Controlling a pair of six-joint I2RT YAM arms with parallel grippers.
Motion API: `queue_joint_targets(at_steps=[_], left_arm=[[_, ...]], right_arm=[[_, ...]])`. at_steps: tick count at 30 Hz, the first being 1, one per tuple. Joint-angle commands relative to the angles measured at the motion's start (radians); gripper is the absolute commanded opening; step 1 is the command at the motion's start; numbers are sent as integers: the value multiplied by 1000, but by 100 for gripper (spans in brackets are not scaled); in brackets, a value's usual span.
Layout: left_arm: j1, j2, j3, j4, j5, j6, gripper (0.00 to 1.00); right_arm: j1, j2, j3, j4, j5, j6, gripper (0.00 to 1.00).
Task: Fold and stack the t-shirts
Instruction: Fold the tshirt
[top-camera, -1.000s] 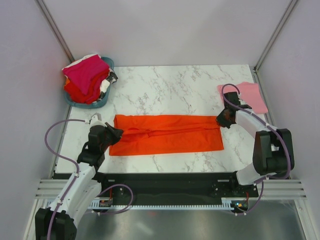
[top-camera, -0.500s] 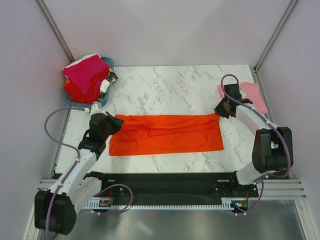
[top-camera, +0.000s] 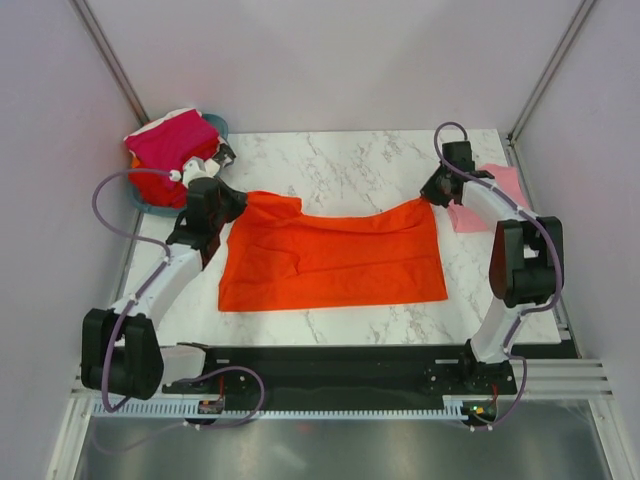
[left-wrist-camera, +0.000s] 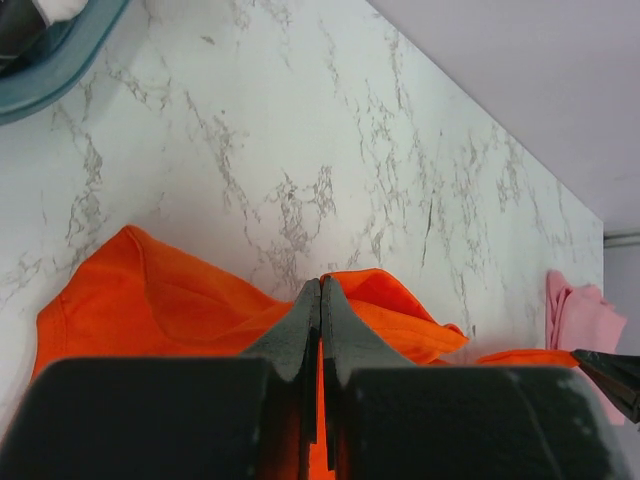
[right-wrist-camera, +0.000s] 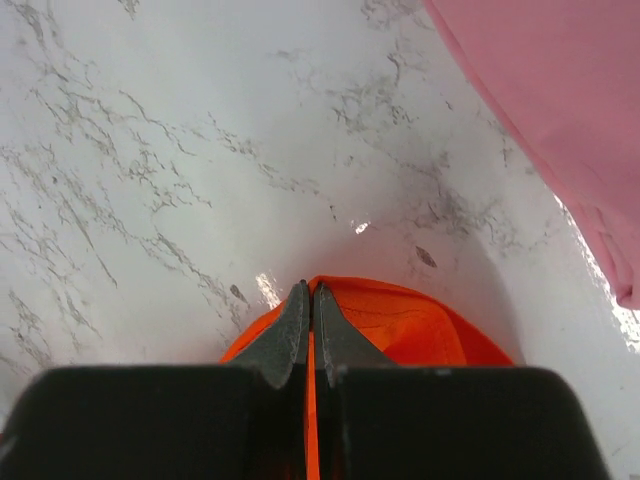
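Note:
The orange-red t-shirt (top-camera: 335, 260) lies spread on the marble table, its far edge lifted and sagging in the middle. My left gripper (top-camera: 238, 200) is shut on its far left corner; cloth shows between the fingers in the left wrist view (left-wrist-camera: 320, 285). My right gripper (top-camera: 430, 192) is shut on its far right corner, with cloth pinched in the right wrist view (right-wrist-camera: 310, 290). The light pink t-shirt (top-camera: 490, 195) lies at the right edge, partly behind the right arm, and shows in the right wrist view (right-wrist-camera: 560, 110). Magenta, red and white t-shirts (top-camera: 172, 148) are piled in the basket.
The teal plastic basket (top-camera: 148, 207) stands at the far left corner, just behind my left arm. Grey walls close in the table on three sides. Bare marble (top-camera: 340, 165) lies beyond the orange-red t-shirt.
Both grippers have moved away from the arm bases with the orange-red t-shirt's far edge, unfolding it from a narrow band into a wider sheet.

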Motion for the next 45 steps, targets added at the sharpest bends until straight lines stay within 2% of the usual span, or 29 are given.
queue_joint_targets(at_steps=[1, 12, 16, 19, 20, 21, 23, 24, 28, 31, 32, 35, 39, 45], left_arm=[[15, 47, 72, 64, -30, 27, 2], [23, 228, 169, 97, -13, 33, 2], [24, 281, 203, 101, -10, 36, 2], [27, 307, 221, 105, -11, 40, 2], [29, 313, 226, 107, -11, 45, 2], [29, 317, 230, 111, -10, 46, 2], [30, 333, 241, 120, 4, 53, 2], [30, 337, 246, 123, 9, 59, 2], [30, 368, 284, 122, 24, 71, 2], [32, 386, 305, 122, 27, 73, 2], [32, 391, 310, 122, 33, 74, 2], [32, 408, 327, 120, 49, 73, 2], [32, 420, 339, 119, 59, 71, 2], [32, 414, 338, 119, 55, 73, 2]], right_arm=[[-11, 40, 95, 30, -21, -23, 0], [-68, 182, 163, 114, -114, 1, 0], [-100, 273, 201, 165, -201, 17, 0], [-106, 288, 204, 208, -200, 26, 1], [-108, 290, 204, 217, -200, 26, 5], [-109, 291, 207, 218, -203, 26, 12], [-111, 279, 195, 227, -211, 21, 49], [-111, 264, 153, 250, -212, 17, 50], [-106, 160, 43, 301, -209, -8, 45], [-96, 100, -32, 295, -225, -28, 36], [-93, 84, -52, 292, -226, -34, 29], [-83, 20, -133, 286, -213, -54, 22], [-53, -31, -197, 275, -196, -77, 19], [-50, 14, -165, 251, -185, -80, 15]])
